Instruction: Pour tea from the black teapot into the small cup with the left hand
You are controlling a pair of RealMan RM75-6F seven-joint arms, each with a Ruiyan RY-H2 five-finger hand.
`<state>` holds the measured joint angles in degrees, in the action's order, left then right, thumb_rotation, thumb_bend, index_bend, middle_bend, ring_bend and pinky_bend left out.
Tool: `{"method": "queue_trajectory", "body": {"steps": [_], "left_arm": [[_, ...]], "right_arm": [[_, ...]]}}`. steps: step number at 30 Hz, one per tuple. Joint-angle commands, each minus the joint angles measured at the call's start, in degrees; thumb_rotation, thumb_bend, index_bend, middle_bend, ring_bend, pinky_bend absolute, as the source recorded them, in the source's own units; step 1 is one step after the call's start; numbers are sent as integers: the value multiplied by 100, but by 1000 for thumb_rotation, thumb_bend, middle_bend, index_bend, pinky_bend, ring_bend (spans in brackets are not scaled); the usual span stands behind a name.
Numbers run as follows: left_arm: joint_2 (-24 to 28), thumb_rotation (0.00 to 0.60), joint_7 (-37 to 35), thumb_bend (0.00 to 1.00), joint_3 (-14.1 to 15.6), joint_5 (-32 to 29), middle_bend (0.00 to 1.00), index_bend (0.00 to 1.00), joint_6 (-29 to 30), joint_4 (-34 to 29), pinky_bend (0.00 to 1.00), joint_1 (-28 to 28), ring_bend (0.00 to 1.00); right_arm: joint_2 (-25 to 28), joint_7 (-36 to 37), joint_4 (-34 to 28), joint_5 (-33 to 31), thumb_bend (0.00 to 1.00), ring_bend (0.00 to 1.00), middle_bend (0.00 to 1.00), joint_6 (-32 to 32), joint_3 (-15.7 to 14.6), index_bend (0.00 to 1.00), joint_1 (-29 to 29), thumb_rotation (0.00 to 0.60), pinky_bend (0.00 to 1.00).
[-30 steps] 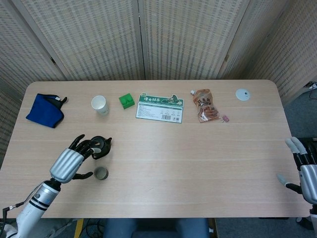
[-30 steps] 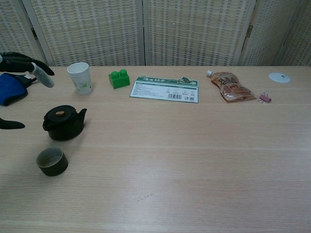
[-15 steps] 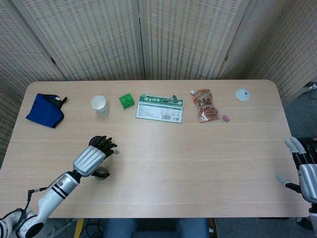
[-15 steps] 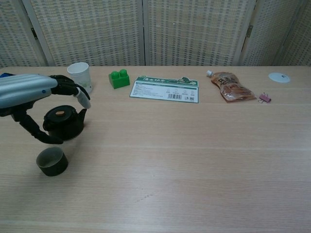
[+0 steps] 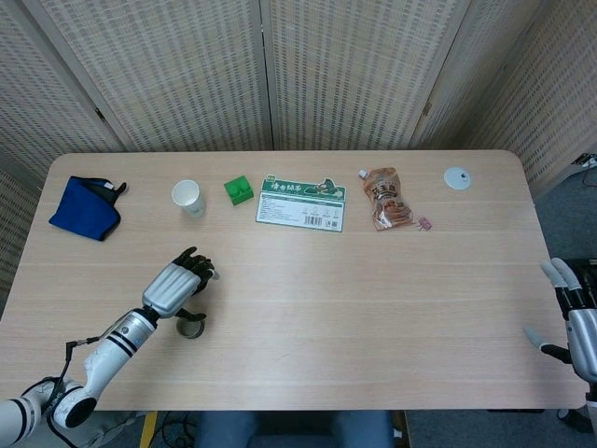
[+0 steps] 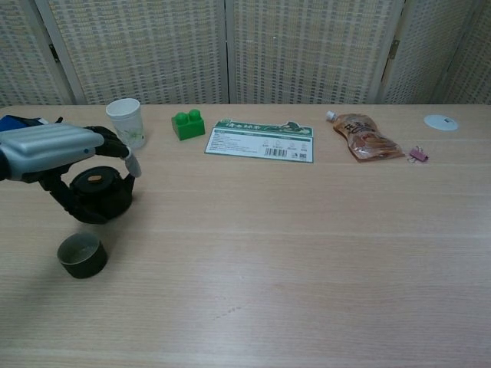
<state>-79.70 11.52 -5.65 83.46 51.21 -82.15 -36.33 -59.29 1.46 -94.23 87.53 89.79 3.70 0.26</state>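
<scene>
The surface (image 6: 322, 245) looks like pale wood, smooth and matt. The teapot (image 6: 100, 195) is black and a little shiny. The cup (image 6: 81, 255) is dark and dull. The left hand (image 6: 54, 146) has a grey metal-looking shell with black fingers (image 6: 115, 142). The block (image 6: 188, 124) is shiny green plastic. The cloth (image 5: 86, 207) is soft and blue. The pouch (image 6: 366, 137) looks glossy and crinkled.

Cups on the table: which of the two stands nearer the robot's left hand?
The small dark cup, just in front of the left hand and the teapot. The white paper cup stands farther back, beside the green block.
</scene>
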Motion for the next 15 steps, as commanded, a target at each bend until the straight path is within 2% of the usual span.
{"method": "queue_trajectory", "body": {"steps": [1,4,15], "left_arm": [[-18,458,125,153,21,-120,252,304,-46,71,0,-38,132],[-27,424,236,154,35,-235,260,310,-87,106,0,-60,134],[8,411,516,153,172,-310,315,358,-11,108,0,-94,162]], "right_arm": [[-3,1,4,-2,137,0,81,-1,1,70,-1,600,2],[-4,9,11,-7,136,0,81,4,0,69,-7,600,2],[-26,32,47,-19,136,0,81,3,-2,70,-18,600,2]]}}
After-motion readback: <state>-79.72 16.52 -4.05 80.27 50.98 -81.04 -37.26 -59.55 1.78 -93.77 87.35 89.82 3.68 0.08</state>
